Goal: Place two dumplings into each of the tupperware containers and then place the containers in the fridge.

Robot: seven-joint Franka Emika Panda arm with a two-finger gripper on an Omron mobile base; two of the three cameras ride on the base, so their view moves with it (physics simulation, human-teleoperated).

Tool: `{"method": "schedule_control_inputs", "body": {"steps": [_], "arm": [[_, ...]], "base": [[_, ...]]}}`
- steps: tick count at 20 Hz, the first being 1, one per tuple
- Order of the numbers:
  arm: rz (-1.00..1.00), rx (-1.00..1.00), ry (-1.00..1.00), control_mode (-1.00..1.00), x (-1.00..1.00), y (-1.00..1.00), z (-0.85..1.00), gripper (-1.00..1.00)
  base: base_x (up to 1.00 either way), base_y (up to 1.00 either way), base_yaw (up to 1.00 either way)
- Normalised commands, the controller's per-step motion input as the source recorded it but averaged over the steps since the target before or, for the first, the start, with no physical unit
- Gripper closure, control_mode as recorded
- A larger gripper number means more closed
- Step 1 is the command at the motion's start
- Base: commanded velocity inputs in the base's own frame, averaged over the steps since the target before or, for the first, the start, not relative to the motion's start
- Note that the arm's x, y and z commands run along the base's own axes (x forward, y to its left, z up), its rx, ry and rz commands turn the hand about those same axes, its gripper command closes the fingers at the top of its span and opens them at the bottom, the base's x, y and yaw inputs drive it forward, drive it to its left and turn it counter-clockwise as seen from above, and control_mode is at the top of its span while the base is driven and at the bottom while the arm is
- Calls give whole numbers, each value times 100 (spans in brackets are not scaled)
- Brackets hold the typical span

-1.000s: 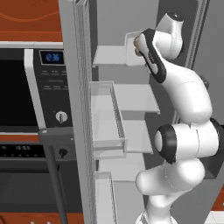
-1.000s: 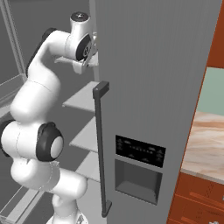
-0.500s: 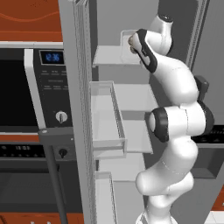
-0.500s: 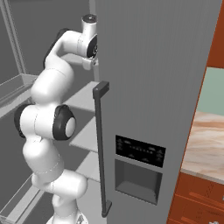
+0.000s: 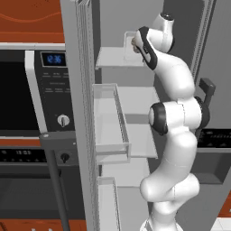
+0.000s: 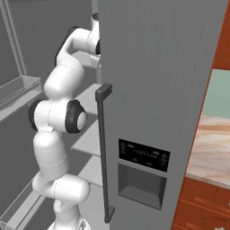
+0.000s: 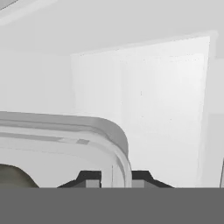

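- Up at the top shelf [image 5: 110, 57] of the open fridge [image 5: 135, 94], the arm reaches in, with the gripper [image 7: 116, 178] at the near rim of a container [image 7: 114, 144].
- Gripper state: fingertips [image 7: 89, 177] stand close together with the container's thin wall between them; read as clamped on that wall.
- Container position: directly at the gripper, its rounded corner just above the tips in the hand view; the tray body runs off to the left of the gripper. From the left base view the container [image 5: 128, 45] sits at shelf level, just beyond the hand; whether its base is resting on the shelf or just above it, cannot tell.
- One dumpling [image 7: 14, 177] shows inside the tray, low and left of the gripper, near the wall. A second one cannot be made out.
- Handling, as judgement: tray looks light, thin-walled, somewhat flexible; a one-edge pinch will let it tip, so keep it level. Smooth plastic may slip in the pads. Loose dumplings would likely roll if tilted.
- Best hold: mid-wall on the rim, as here, rather than the curved corner.
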Motion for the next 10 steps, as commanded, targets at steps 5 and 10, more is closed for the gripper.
{"method": "schedule_control_inputs", "body": {"steps": [5, 10], "arm": [[0, 0, 0, -100, 0, 0, 0, 100], [0, 0, 0, -100, 0, 0, 0, -100]], "base": [[0, 0, 0], [0, 0, 0]]}}
